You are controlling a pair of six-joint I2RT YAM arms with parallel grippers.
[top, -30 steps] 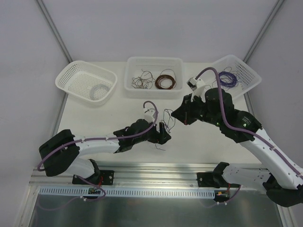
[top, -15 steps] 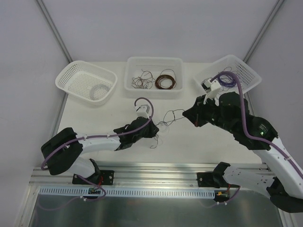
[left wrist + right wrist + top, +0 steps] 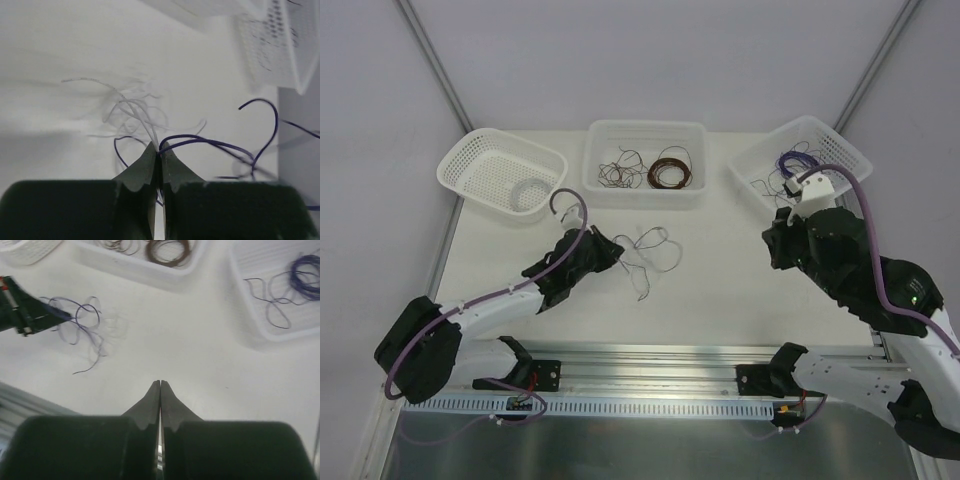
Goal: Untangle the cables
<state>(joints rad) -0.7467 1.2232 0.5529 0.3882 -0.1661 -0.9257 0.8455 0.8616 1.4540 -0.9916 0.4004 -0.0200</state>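
Observation:
The cables (image 3: 650, 252) are a small loose clump of whitish and dark purple strands held up above the table, left of centre. My left gripper (image 3: 611, 250) is at the clump's left side, shut on it. In the left wrist view whitish strands (image 3: 131, 107) and a purple strand (image 3: 220, 144) fan out from the closed left gripper (image 3: 160, 146). My right gripper (image 3: 775, 246) hovers far to the right of the clump, shut with nothing in it. From the right wrist the cables (image 3: 85, 322) lie well ahead and left of the right gripper (image 3: 160, 383).
A white basket (image 3: 470, 160) at the back left holds a white coil (image 3: 530, 190). The middle bin (image 3: 645, 130) holds a brown coil (image 3: 670, 172) and loose brown strands (image 3: 620, 168). The right basket (image 3: 845, 160) holds a purple coil (image 3: 798, 165) and a loose purple strand (image 3: 272, 307).
The left gripper has shut on the clump and pulled it left. The right arm has drawn back to the right, away from the clump, staying shut.

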